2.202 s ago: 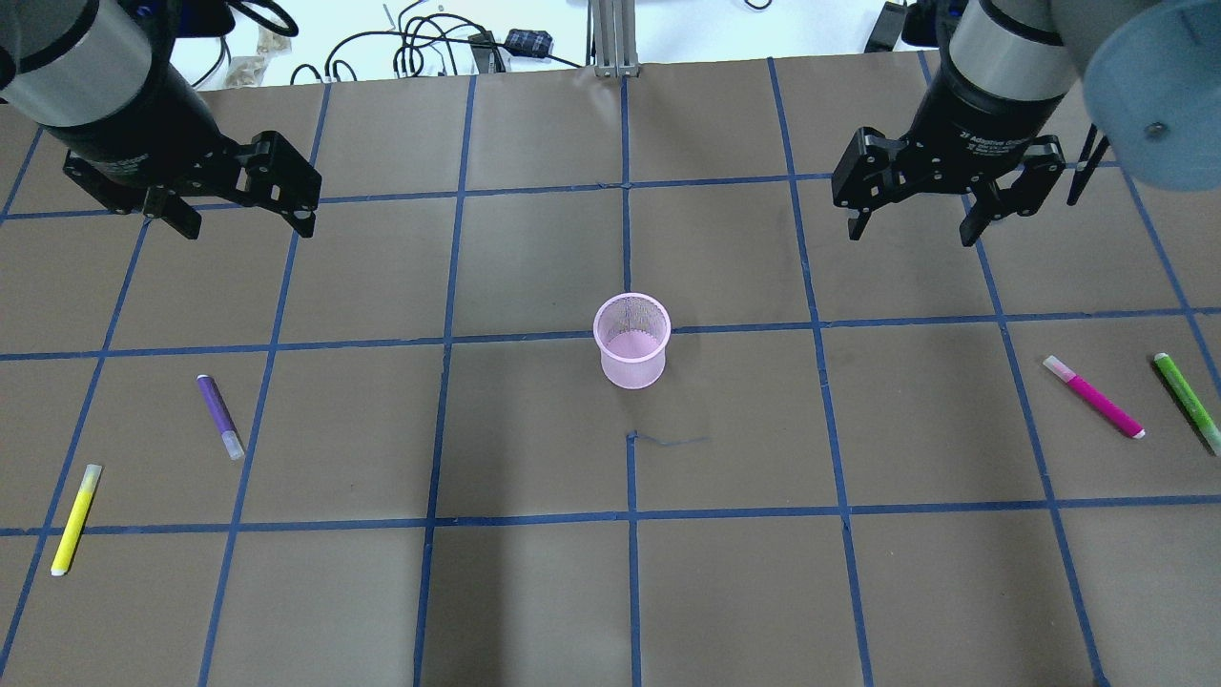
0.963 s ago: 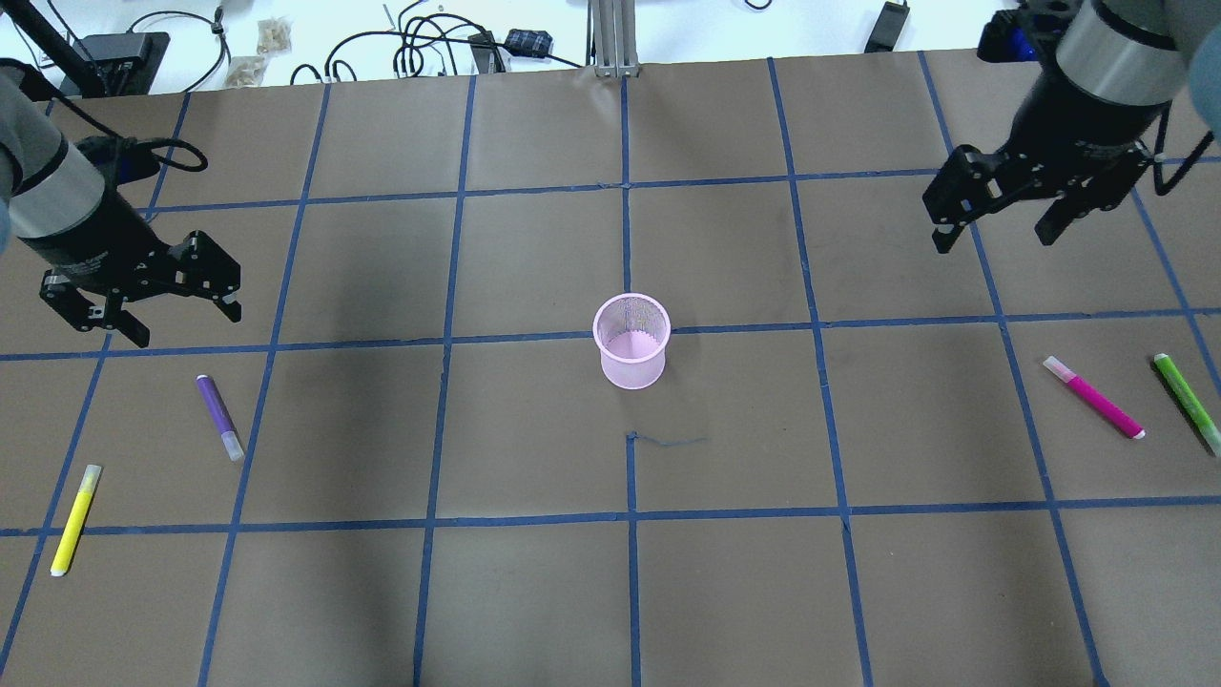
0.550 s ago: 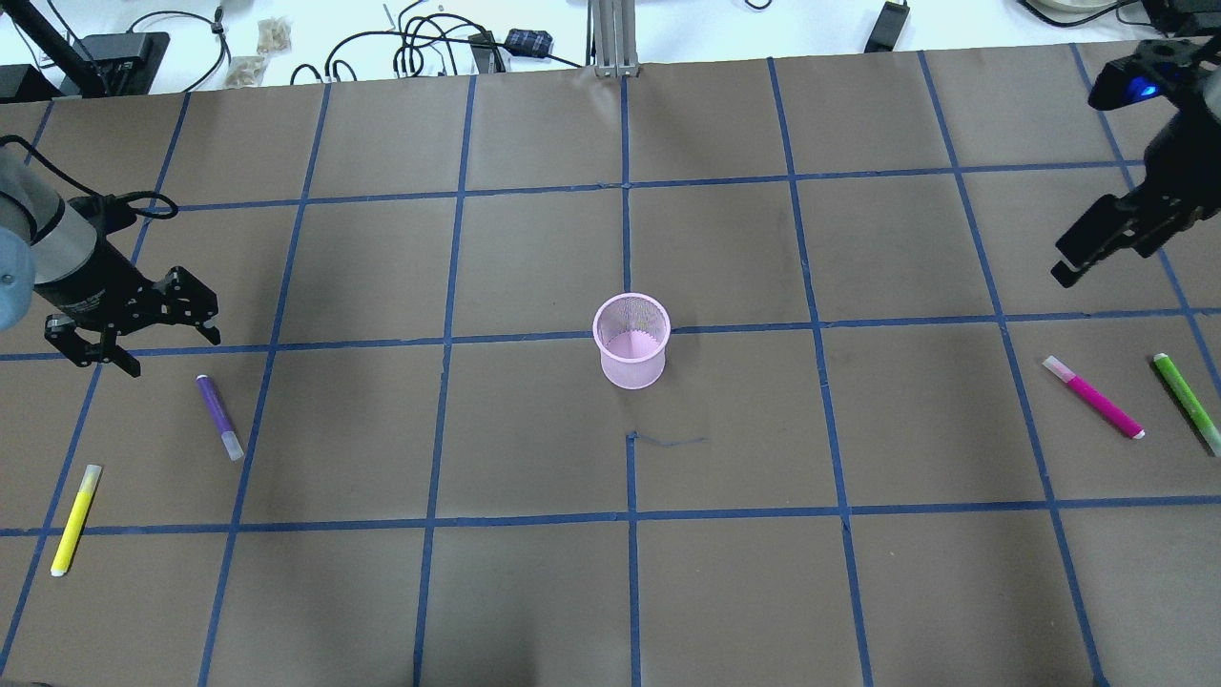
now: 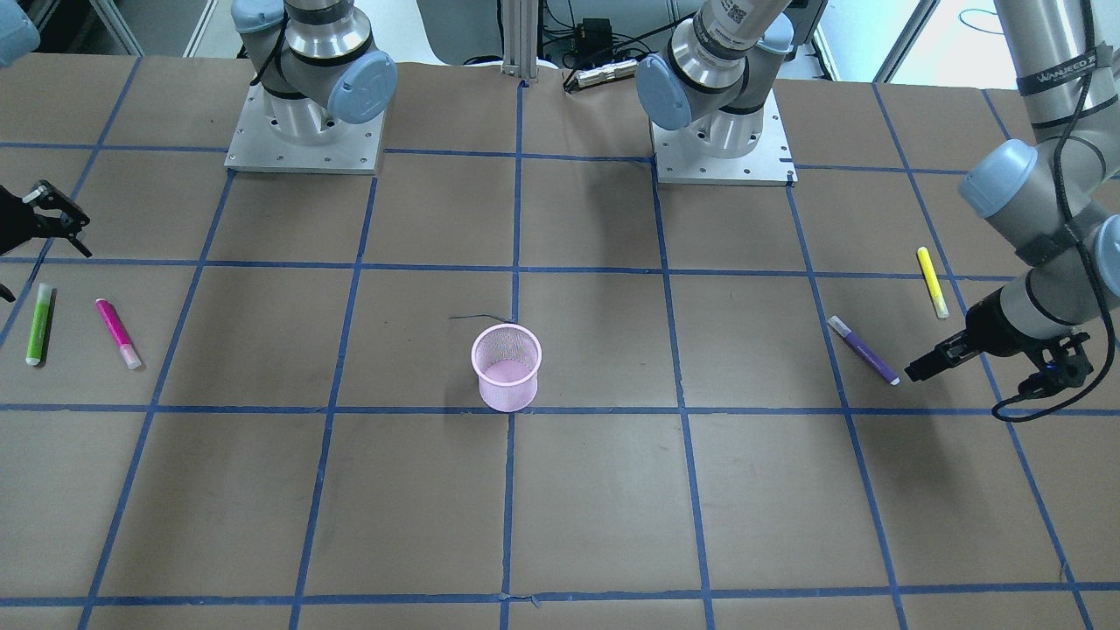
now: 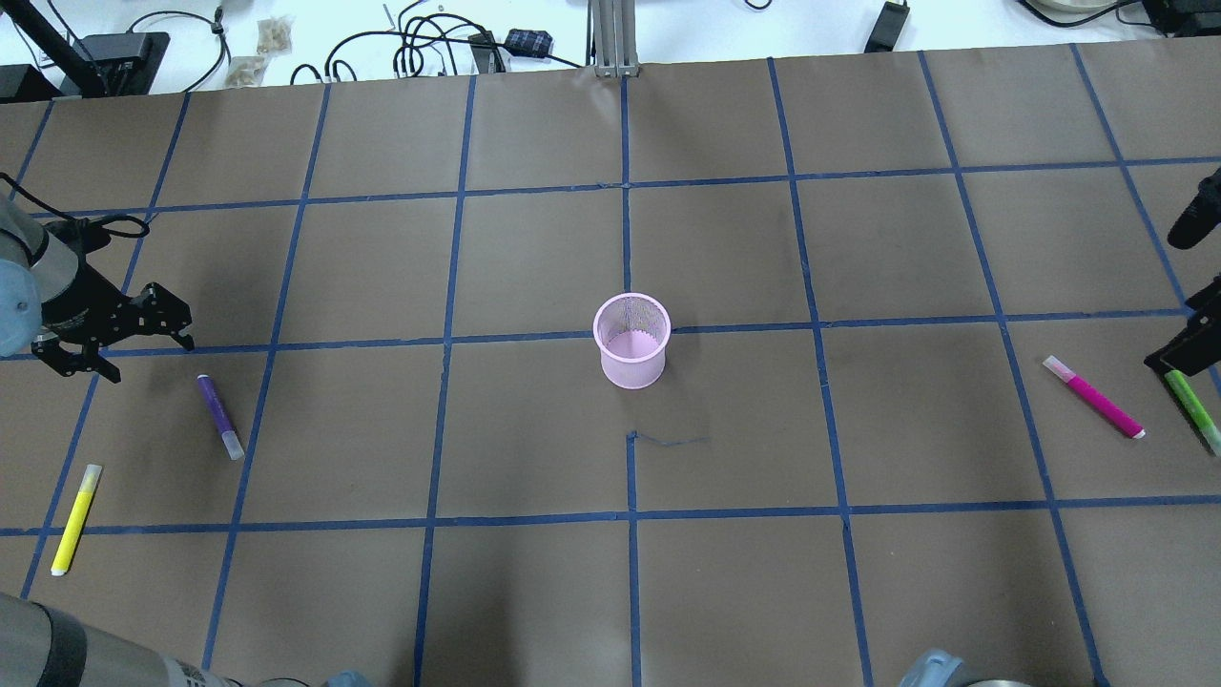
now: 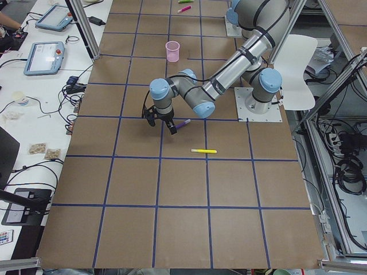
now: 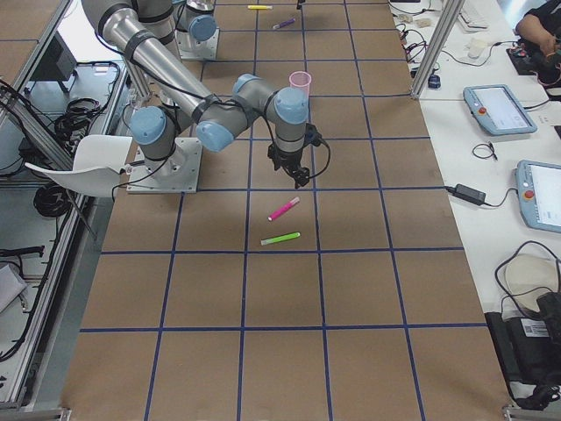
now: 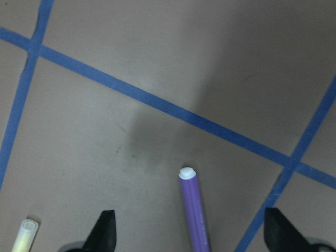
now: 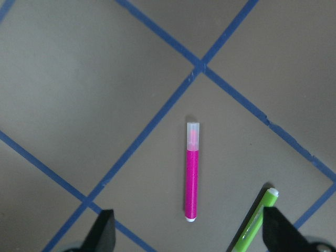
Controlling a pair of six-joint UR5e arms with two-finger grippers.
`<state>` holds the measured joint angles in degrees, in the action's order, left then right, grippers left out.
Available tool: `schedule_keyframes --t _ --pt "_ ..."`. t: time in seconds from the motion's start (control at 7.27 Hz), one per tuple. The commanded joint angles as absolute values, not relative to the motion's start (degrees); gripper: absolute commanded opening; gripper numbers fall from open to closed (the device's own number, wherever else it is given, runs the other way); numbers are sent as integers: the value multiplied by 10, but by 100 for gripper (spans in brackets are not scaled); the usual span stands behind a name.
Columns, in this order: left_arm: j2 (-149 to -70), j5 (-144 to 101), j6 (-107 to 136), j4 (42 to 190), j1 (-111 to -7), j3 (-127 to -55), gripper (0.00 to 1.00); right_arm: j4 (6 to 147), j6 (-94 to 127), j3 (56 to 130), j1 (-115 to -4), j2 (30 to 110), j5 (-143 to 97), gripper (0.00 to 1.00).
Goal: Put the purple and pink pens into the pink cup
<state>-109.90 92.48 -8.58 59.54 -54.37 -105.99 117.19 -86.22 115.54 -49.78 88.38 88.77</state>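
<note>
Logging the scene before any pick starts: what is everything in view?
cup: 1, pink mesh, upright, table centre
purple pen: 1, purple, lying on the robot's left
yellow pen: 1, yellow, lying left, nearer the robot
pink pen: 1, pink, lying right
green pen: 1, green, lying right, outside the pink one
table: 1, brown, blue tape grid
cables: several, black, past the far edge
left pincer: 1, black, open, by the purple pen
right pincer: 1, black, open, by the pink and green pens
</note>
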Motion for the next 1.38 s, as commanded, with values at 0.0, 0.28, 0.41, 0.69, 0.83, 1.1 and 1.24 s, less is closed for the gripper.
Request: schedule_keyframes --t 0.0,0.28,0.41,0.69,0.83,1.1,1.24 --pt "-1104 925 -67 571 -538 -1063 100 1242 -916 1206 -475 852 891 100" --pt "-1102 925 60 563 -542 -1086 88 1268 -925 1205 -463 806 891 100" --pt "-1110 924 136 559 -541 -1085 92 1279 -923 1206 -462 798 891 100" --pt "-1111 916 151 549 -546 -1085 100 1302 -920 1206 -461 773 909 98" --pt "-1111 896 155 552 -548 -1087 100 1328 -917 1206 -461 754 924 98" --pt "-1094 898 145 513 -591 -1109 85 1330 -916 1222 -461 750 925 89" --pt "-1090 892 140 501 -597 -1138 89 1330 -916 1230 -461 751 925 85"
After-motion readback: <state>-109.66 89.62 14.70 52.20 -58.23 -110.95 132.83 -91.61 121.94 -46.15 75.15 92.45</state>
